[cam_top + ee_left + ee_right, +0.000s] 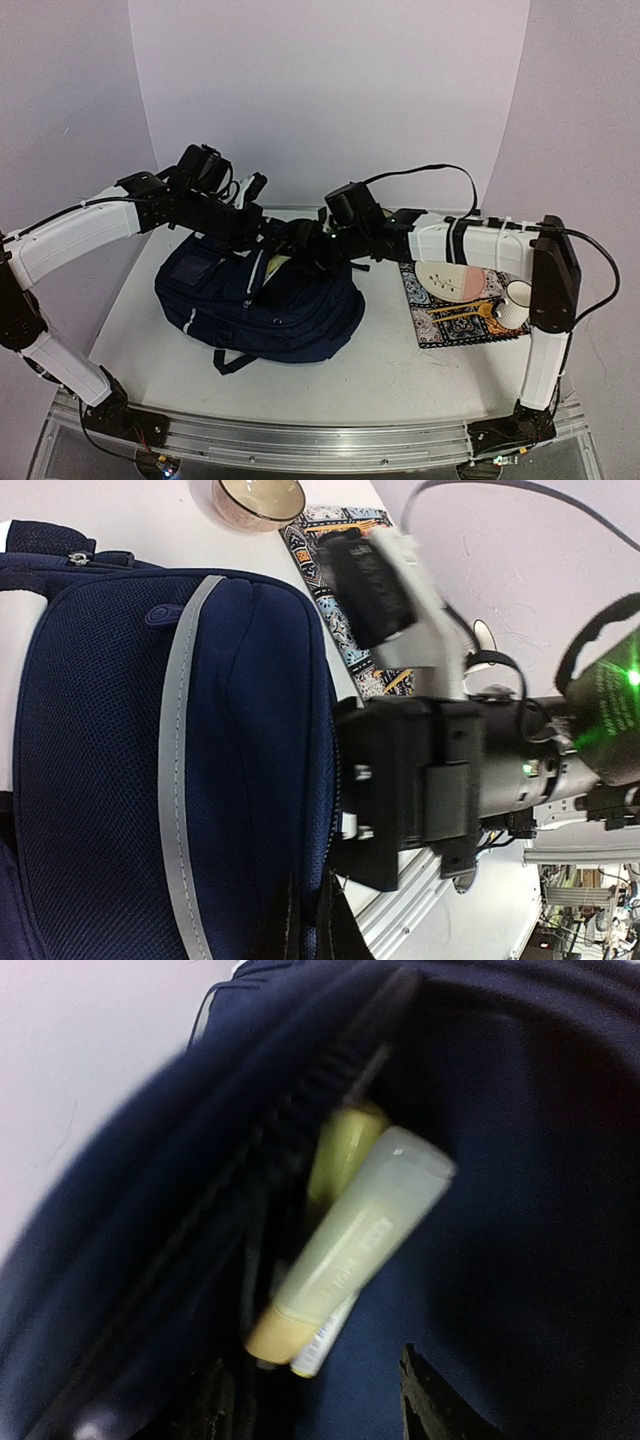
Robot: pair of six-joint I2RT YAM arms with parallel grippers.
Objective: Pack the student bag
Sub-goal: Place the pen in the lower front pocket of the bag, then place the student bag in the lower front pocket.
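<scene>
Right end effector [320, 1405] is inside the student bag [290, 310] on the worktop [400, 370], fingers apart, a pale tube [360, 1240] lying free below the zipper [310, 1100] — drop-off looks done. Left end effector [245, 192] is closed at the bag's top edge (hold on fabric unclear). Next, you'd back out straight.

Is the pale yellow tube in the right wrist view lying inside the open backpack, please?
Yes, the tube lies inside the navy backpack, just past its open zipper.

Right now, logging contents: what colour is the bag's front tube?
The front tube is pale yellow-green; best in right wrist view.
</scene>
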